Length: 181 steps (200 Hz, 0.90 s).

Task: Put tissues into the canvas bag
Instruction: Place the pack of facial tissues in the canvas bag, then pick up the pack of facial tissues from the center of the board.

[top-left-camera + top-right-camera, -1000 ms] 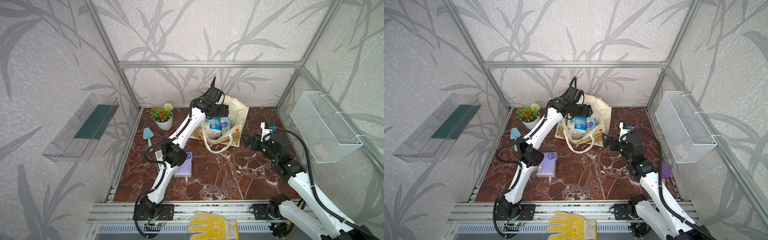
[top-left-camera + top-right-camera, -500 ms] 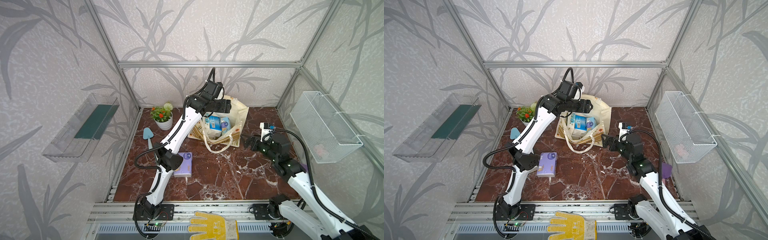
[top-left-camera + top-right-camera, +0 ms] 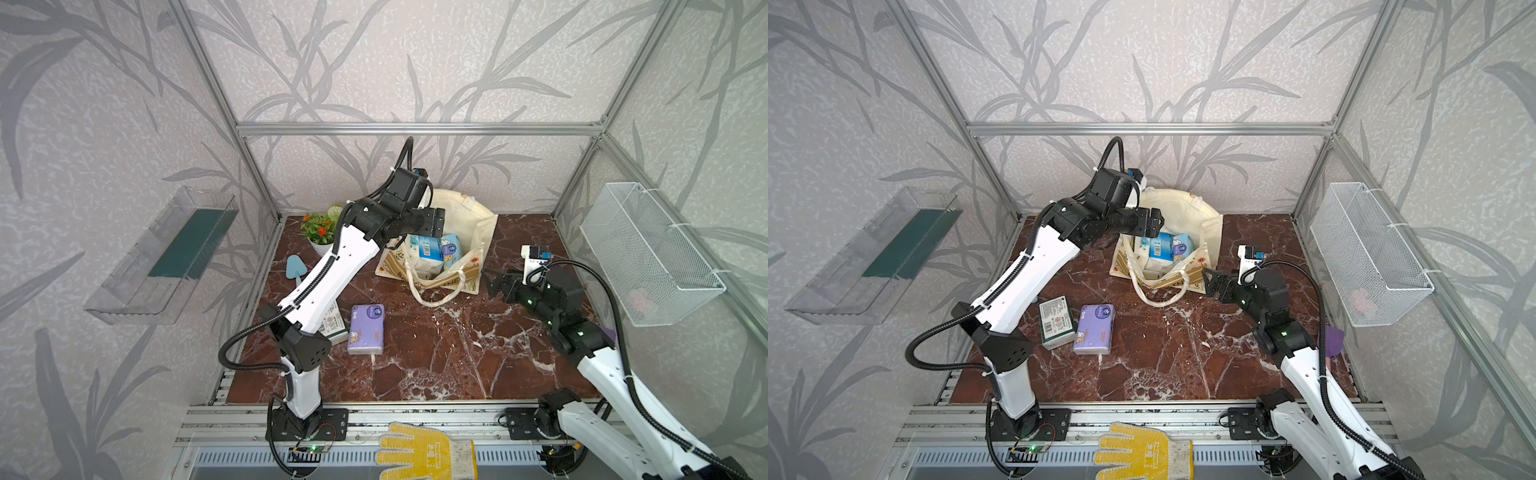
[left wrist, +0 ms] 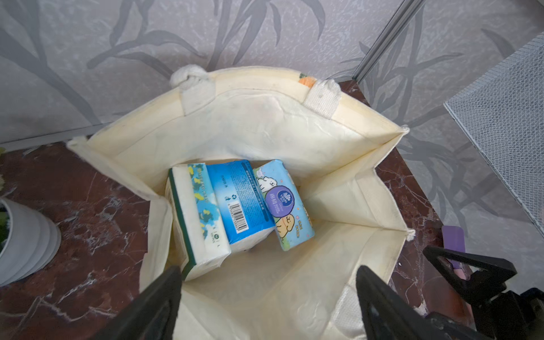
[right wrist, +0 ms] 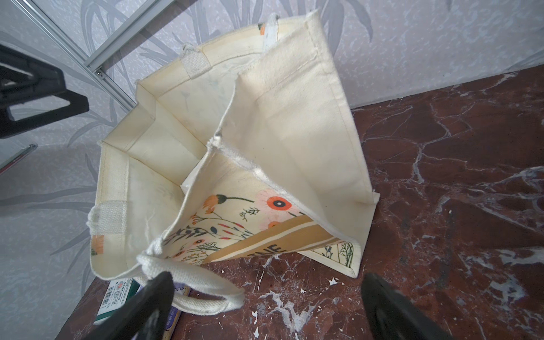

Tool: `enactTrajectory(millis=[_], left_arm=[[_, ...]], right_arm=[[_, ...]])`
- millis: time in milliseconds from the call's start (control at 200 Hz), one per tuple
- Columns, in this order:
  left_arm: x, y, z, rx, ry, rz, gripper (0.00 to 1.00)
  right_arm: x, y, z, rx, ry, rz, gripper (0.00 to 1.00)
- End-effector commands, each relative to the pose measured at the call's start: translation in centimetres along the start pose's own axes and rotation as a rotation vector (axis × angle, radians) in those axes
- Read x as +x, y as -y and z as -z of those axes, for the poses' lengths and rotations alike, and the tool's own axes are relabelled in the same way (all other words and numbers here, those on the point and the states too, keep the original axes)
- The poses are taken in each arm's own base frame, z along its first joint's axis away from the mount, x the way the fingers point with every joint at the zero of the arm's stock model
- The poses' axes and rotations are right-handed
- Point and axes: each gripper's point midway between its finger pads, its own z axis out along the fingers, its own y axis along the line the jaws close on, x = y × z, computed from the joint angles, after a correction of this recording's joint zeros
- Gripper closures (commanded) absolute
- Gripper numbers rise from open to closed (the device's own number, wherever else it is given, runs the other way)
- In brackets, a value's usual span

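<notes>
Three glossy brick-shaped tissues (image 4: 244, 203) in limp canvas bag (image 4: 265, 123); left claw (image 4: 268, 276), right claw (image 5: 268, 279) released.

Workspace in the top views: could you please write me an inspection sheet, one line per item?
Surface: marble tabletop, nothing spilled.
Job's things: canvas bag open, three tissue packs inside; lilac pack and dark green pack outside, side by side.
Clutter: potted plant, blue scoop, yellow glove on front rail.
Grippers: left gripper over bag mouth, jaws open, empty; right gripper near bag front, jaws open, empty.
Cables: black hose on each arm, none caught.
Surroundings: clear shelf, wire basket on side walls.
</notes>
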Motion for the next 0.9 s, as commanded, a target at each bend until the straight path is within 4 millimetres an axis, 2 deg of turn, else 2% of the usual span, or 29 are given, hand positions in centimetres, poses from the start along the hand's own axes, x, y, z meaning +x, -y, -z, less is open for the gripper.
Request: enactTrajectory(millis=[0,170,285,575,720,900], left_arm=[[-0.6,-1.7,2.7,-0.068,0.088,0.036,0.07],[2.5,-5.1,4.5,-0.185,0.115,0.086,0.01],[4.8,-7.7,5.6,-0.272,0.134,0.124,0.01],[13.1,-13.0,7.6,-0.439,0.093,0.234,0.01],[17.5,-14.5,7.5,-0.468,0.05,0.299,0.01],[22.2,-15.2,6.5,-0.46,-0.026,0.357,0.01]], right_arm=[[-0.7,-0.8,0.3,-0.039,0.029,0.022,0.01],[-0.8,-1.1,0.2,-0.061,0.036,0.016,0.01],[-0.7,-1.3,0.2,-0.077,0.032,0.003,0.01],[0.2,-1.7,0.8,-0.104,0.021,-0.031,0.01],[1.0,-2.2,1.1,-0.118,0.007,-0.036,0.01],[2.2,-2.7,1.7,-0.113,-0.005,-0.022,0.01]])
